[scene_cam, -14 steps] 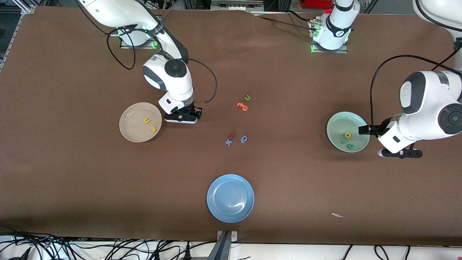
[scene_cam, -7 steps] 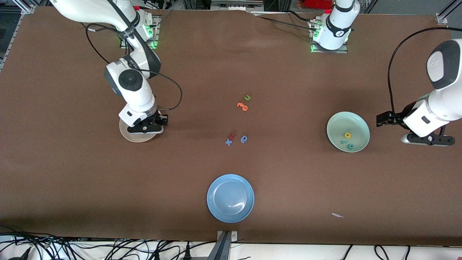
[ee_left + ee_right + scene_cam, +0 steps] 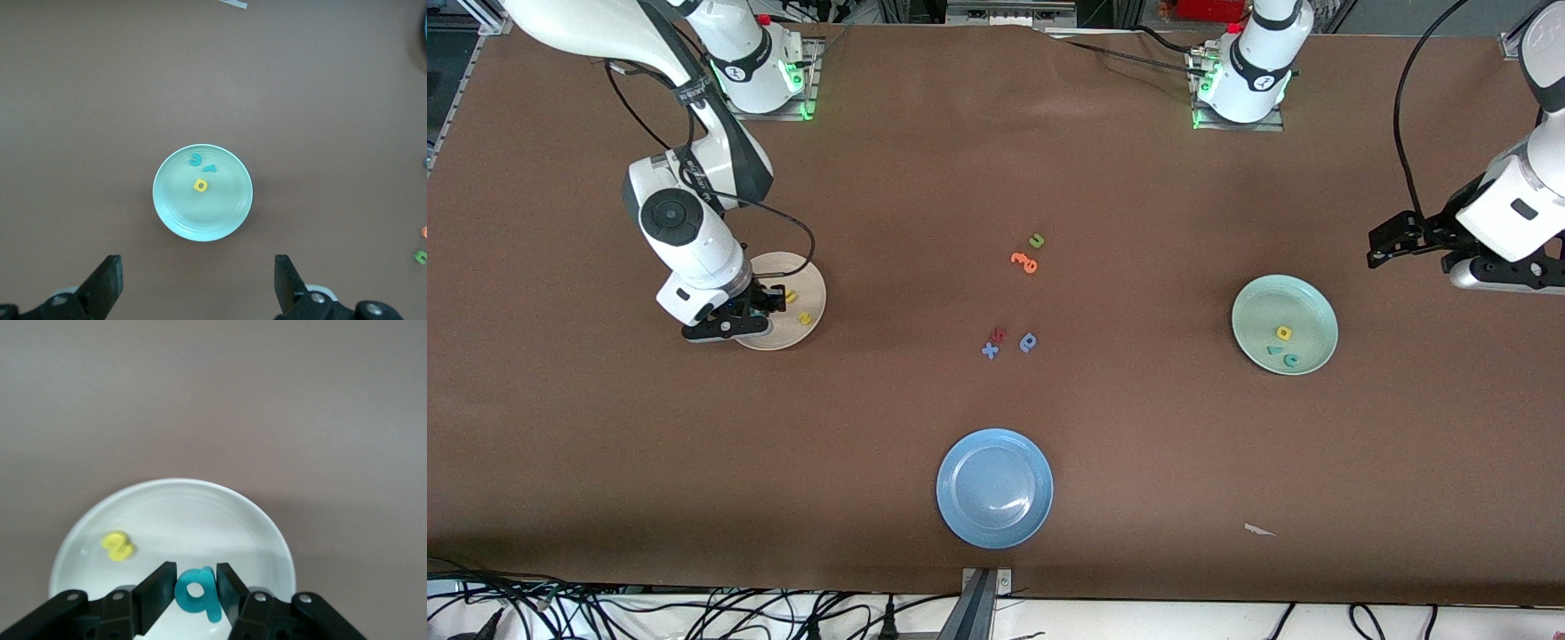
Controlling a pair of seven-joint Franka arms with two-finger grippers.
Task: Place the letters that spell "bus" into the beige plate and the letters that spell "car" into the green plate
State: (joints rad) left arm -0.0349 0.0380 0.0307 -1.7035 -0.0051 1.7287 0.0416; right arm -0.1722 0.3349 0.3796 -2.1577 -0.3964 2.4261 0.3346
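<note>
My right gripper (image 3: pixel 725 325) hangs over the edge of the beige plate (image 3: pixel 811 283), shut on the teal "b" (image 3: pixel 197 592), which stands between its fingers just above the plate (image 3: pixel 180 513). The yellow "u" (image 3: pixel 790 296) and yellow "s" (image 3: pixel 805 317) lie in that plate; the right wrist view shows only one yellow letter (image 3: pixel 118 545). The green plate (image 3: pixel 1272 302) holds the yellow "a" (image 3: pixel 1283 333), teal "r" (image 3: pixel 1274 349) and teal "c" (image 3: pixel 1290 360). My left gripper (image 3: pixel 1507 277) is open and empty, up over bare table beside the green plate (image 3: pixel 200 217), toward the left arm's end.
A blue plate (image 3: pixel 994 487) sits near the front edge. Mid-table lie a green "u" (image 3: pixel 1036 240), orange letters (image 3: pixel 1024 262), a blue "x" (image 3: pixel 990 350), a red letter (image 3: pixel 1000 334) and a blue rounded letter (image 3: pixel 1029 342). A paper scrap (image 3: pixel 1259 530) lies near the front.
The right arm has carried the teal "b" across the beige plate toward its own end of the table. The left arm has drawn up and away from the green plate.
</note>
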